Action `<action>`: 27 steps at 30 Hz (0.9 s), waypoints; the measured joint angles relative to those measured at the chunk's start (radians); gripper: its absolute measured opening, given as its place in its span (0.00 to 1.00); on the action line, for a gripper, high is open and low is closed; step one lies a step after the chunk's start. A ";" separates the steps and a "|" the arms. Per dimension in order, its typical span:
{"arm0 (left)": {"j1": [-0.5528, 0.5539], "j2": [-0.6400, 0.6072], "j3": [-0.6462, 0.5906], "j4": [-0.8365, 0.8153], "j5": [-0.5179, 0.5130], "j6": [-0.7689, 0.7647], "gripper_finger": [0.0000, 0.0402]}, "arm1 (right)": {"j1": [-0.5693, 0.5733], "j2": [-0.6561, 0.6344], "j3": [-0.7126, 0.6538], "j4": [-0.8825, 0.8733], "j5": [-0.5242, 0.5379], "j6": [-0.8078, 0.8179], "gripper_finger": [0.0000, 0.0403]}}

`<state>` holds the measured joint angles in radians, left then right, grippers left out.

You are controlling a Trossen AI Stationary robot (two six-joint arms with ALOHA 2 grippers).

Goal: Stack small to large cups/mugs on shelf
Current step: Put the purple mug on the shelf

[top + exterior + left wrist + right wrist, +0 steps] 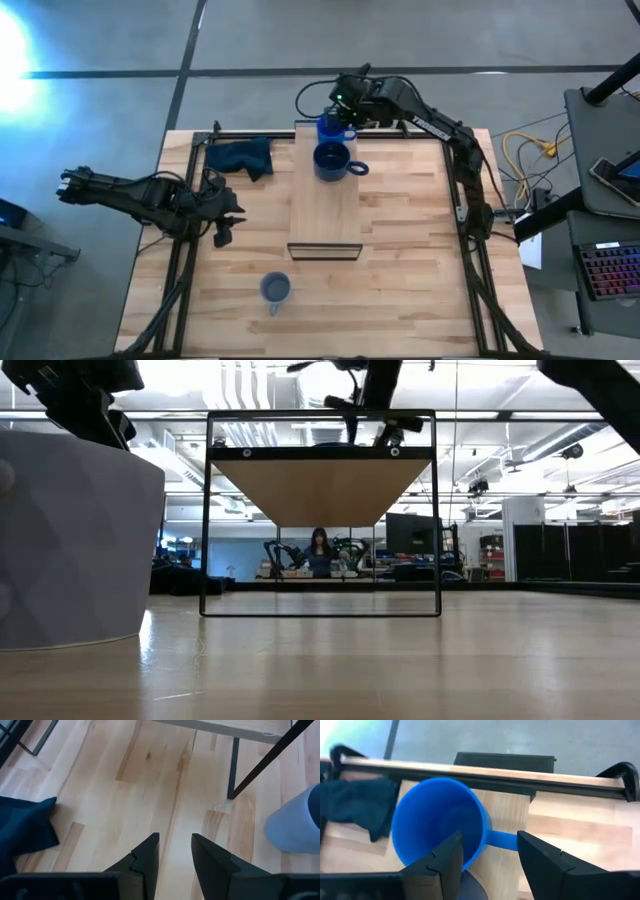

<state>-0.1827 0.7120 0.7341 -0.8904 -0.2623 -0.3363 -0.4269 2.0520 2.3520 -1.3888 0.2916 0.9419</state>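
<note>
Nearest the front edge of the table, the small grey-blue mug stands alone, well apart from everything else, its handle pointing toward that edge. It is the one mug not yet on the shelf, and it lies closer to the left gripper than to the right one, off toward the front from that gripper's tips. The left arm reaches in well above the table from its left side, its fingers parted over bare wood with nothing between them. Farther back the long board runs front to back, and at its far end sit the dark navy mug and, just behind it, the bright blue mug. The right gripper hovers over that blue mug, jaws spread to either side of its rim and handle, apparently released.
</note>
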 joint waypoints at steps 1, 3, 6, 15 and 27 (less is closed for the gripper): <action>0.000 0.001 0.000 0.000 0.000 0.000 0.25 | -0.002 0.007 0.000 0.000 -0.003 -0.014 0.44; 0.000 0.002 0.000 0.000 0.000 -0.001 0.25 | -0.003 0.022 0.000 0.001 -0.003 -0.048 0.43; 0.000 0.002 0.000 0.001 0.000 -0.007 0.25 | -0.007 0.033 0.000 0.002 -0.004 -0.101 0.42; 0.000 0.013 -0.002 0.014 0.000 -0.024 0.25 | -0.032 0.041 0.000 0.009 0.023 -0.184 0.42; 0.000 0.049 -0.003 0.017 0.000 -0.020 0.25 | -0.038 0.043 0.000 0.017 0.023 -0.195 0.42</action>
<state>-0.1829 0.7612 0.7309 -0.8735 -0.2623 -0.3567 -0.4652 2.0953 2.3520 -1.3717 0.3149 0.7466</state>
